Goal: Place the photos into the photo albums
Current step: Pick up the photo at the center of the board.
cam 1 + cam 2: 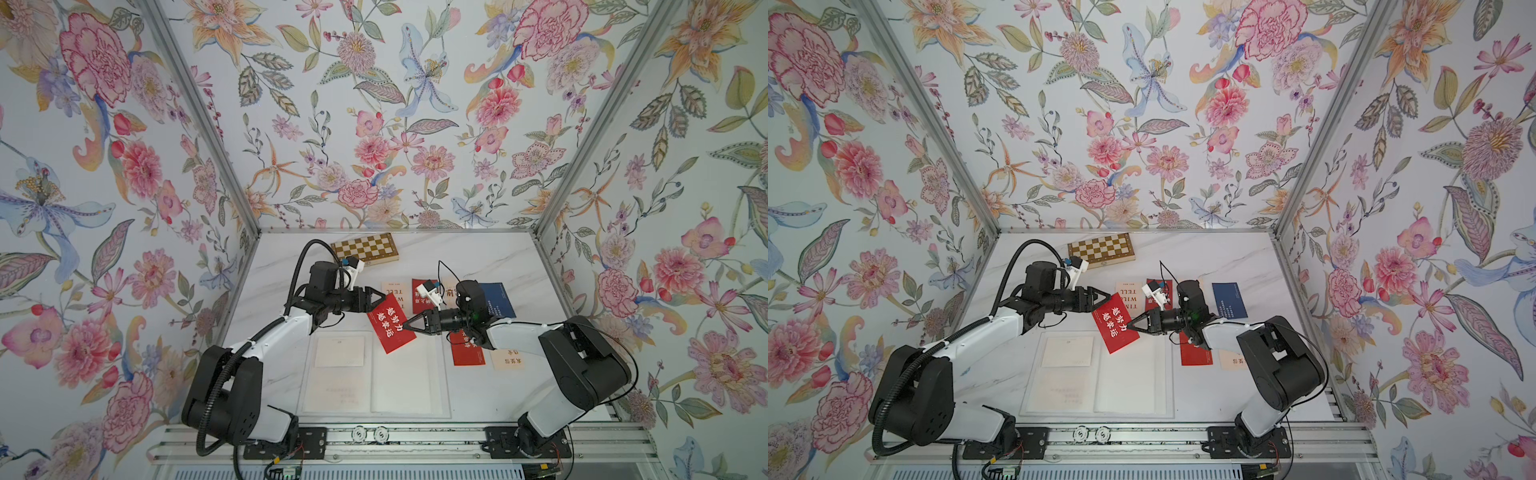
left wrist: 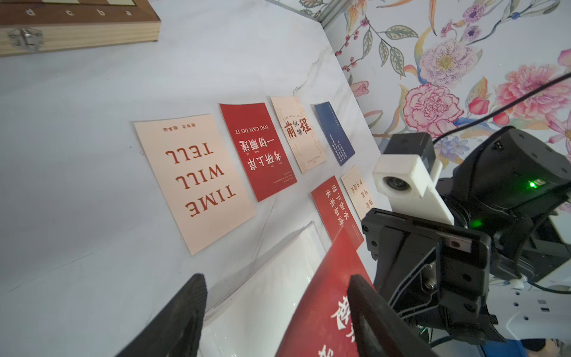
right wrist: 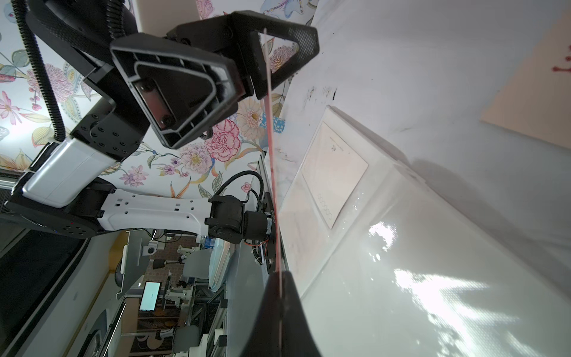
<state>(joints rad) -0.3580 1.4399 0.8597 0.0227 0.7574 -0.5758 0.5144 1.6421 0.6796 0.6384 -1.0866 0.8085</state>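
Left arm: reaches in from 7 o'clock, elbow bent. Left gripper is level, jaws apart astride the red card's 12 o'clock corner. Right arm: from 4 o'clock. Right gripper pinches the card's 3 o'clock edge. The card is tilted over the open album's 12 o'clock edge. Loose cards lie at 3 o'clock.

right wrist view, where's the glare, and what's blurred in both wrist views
Right wrist view: white glare patches on the glossy sleeve page of the open white photo album; the flat red card shows only edge-on; the right hand's fingers look soft. Left wrist view: the left hand's fingers blur, while the cream "TIME WILL TELL" card is sharp.
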